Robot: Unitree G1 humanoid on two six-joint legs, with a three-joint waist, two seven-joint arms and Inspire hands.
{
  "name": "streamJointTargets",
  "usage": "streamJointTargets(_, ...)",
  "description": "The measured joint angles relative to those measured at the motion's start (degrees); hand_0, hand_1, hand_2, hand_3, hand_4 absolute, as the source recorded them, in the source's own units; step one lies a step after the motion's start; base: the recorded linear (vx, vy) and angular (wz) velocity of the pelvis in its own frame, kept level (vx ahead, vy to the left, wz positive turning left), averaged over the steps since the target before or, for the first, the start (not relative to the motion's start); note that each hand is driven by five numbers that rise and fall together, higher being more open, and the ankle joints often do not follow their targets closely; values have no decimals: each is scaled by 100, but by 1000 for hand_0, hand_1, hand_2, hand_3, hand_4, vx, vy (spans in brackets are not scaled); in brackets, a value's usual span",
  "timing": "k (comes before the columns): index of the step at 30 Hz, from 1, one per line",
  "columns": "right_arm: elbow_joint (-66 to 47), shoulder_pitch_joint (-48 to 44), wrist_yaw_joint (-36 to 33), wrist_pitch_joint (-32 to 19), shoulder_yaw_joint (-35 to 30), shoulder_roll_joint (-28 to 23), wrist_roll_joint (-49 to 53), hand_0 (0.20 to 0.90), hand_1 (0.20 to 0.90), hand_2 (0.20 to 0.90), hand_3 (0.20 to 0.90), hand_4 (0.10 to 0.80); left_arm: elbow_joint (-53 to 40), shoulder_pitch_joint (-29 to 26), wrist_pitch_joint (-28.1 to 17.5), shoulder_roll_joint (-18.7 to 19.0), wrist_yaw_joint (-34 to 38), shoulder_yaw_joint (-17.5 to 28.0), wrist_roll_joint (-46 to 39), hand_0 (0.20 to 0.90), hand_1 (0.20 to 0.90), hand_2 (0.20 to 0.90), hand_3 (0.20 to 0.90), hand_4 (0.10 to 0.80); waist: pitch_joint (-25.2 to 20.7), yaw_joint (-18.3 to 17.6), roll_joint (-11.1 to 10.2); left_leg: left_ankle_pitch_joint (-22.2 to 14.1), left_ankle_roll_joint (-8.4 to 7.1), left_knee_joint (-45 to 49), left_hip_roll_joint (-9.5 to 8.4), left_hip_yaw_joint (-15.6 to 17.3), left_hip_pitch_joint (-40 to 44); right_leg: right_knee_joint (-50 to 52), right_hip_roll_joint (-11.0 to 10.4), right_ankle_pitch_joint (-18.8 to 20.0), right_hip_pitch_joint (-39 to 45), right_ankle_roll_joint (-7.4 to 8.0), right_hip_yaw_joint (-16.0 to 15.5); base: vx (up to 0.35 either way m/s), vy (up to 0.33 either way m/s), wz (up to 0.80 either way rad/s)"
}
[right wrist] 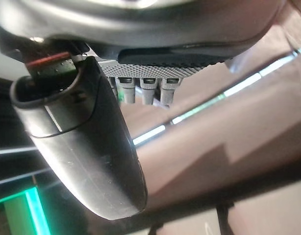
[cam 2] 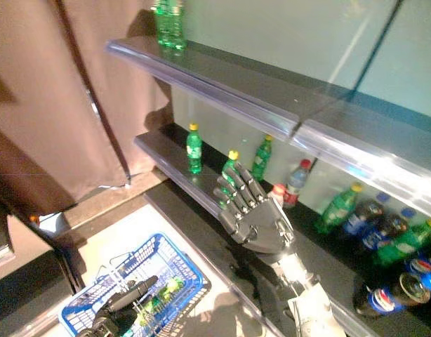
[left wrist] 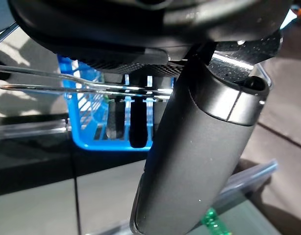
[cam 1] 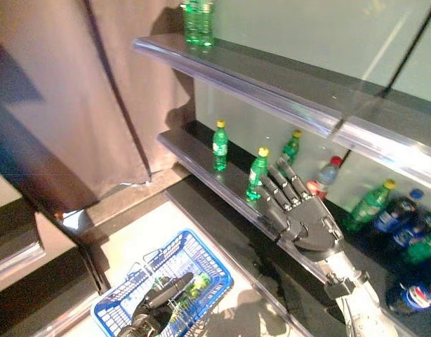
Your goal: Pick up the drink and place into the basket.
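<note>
Your right hand (cam 1: 305, 221) sits at centre frame, fingers straight and holding nothing, fingertips just beside the green drink (cam 1: 257, 173) on the middle shelf (cam 1: 194, 158). At lower left, your left hand (cam 1: 156, 305) curls around the wire handle of the blue basket (cam 1: 208, 270).

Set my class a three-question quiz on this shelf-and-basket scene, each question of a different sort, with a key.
1. True or false: the right hand is closed round a bottle.
2. What does the left hand hold? A) a bottle B) the blue basket's wire handle C) nothing
3. Fill in: the green bottle nearest the right hand has a ____ cap.

Key: 1 false, its fingers are straight; 2 B; 3 yellow.
</note>
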Motion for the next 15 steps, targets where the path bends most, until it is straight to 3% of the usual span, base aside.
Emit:
streamJointTargets(7,41,-15,-32,-114,32,244,-26,900,900,900,900,800,561,-104,-225,61,4,10,-23,300,300,300,200,100,260,-214,-157,-39,97,0,-80,508,13,33,-116,164,-231,159,452,-107,119,-38)
streamJointTargets(8,69,-7,-25,-133,20,266,-26,900,900,900,900,800,656,-134,-282,72,6,7,-47,300,300,300,200,100,341,-301,-210,-70,120,85,-119,593,-18,101,-98,265,-348,147,407,-263,147,-65)
streamJointTargets(10,144,-177,-14,-150,22,214,-25,900,900,900,900,800,716,-226,-389,68,9,141,-191,300,300,300,200,100,570,-240,-234,-112,159,106,-62,902,-9,159,-50,562,-581,33,-64,-246,118,-87)
streamJointTargets(12,159,-176,-9,-217,-24,197,-12,900,900,900,900,800,785,-346,-388,89,9,158,-220,300,300,300,200,100,632,-333,-256,-161,237,127,-112,990,-128,85,-121,665,-648,43,-189,-178,89,-39)
streamJointTargets(14,237,-162,-10,-344,-42,182,122,900,900,900,900,800,810,-444,-390,69,5,136,-227,300,300,300,200,100,659,-367,-198,-155,264,98,-106,1058,-178,48,-146,520,-722,143,-224,-144,42,-13)
streamJointTargets(15,259,-158,-13,-389,-42,183,183,900,900,900,900,800,796,-475,-407,54,2,134,-225,300,300,300,200,100,669,-344,-173,-136,253,65,-46,1069,-202,408,-78,421,-855,111,-399,-109,9,-7)
